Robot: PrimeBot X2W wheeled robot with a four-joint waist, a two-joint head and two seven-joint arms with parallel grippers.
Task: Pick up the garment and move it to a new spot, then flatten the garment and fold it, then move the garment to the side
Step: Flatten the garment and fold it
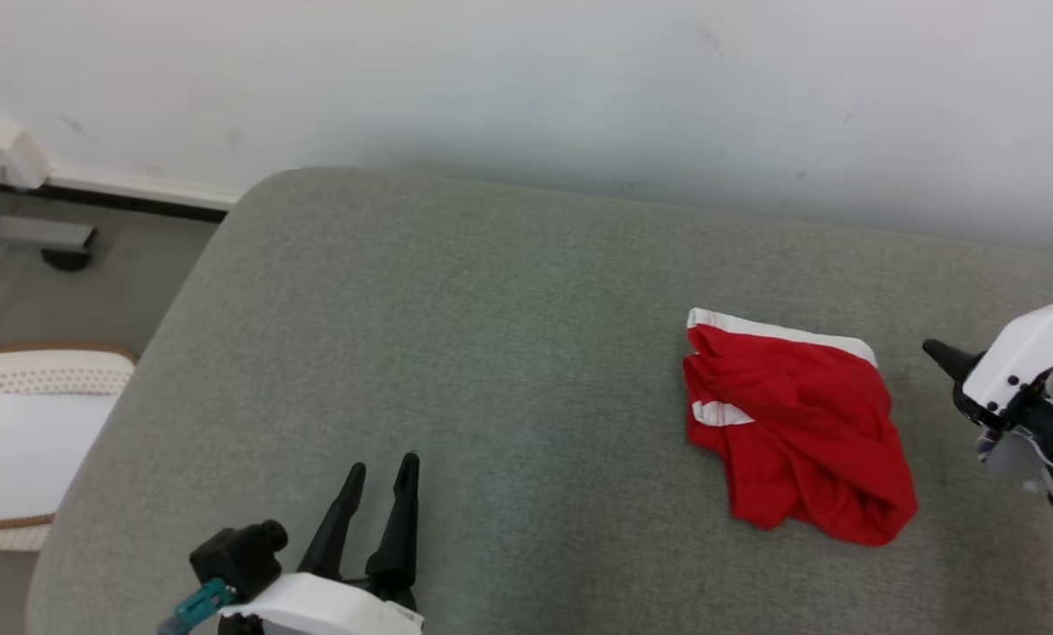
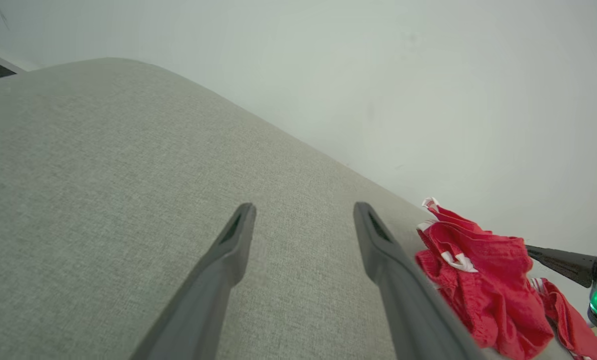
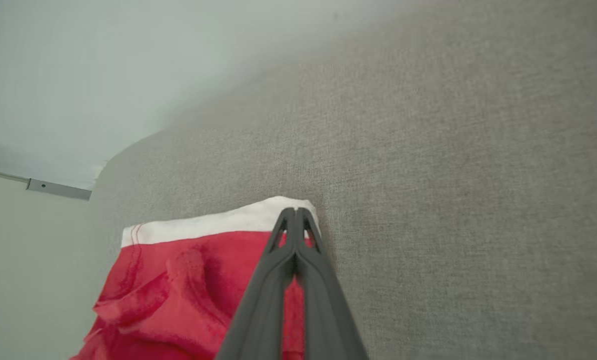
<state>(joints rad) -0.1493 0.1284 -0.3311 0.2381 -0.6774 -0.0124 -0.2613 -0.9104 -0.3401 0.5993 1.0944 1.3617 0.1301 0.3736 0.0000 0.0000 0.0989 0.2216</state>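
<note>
Grey-green upholstered cushion [image 1: 491,353] takes most of the frame. Red shorts [image 1: 795,423], white waistband, crumpled on it right of centre. Left tool [image 1: 384,465] lower left, fingers spread, empty. Right tool [image 1: 939,354] at right edge, fingers pressed together, tips just beside the waistband corner.

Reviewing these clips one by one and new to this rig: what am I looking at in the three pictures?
A two-armed wheeled robot. One picture looks down from its head; the other two look out from each wrist. On the grey-green fabric cushion lies a crumpled red cloth garment with white trim. The left gripper is open and empty, away from it. The right gripper is shut beside the garment's white band; the head view shows a gap, so it seems to hold nothing.
</note>
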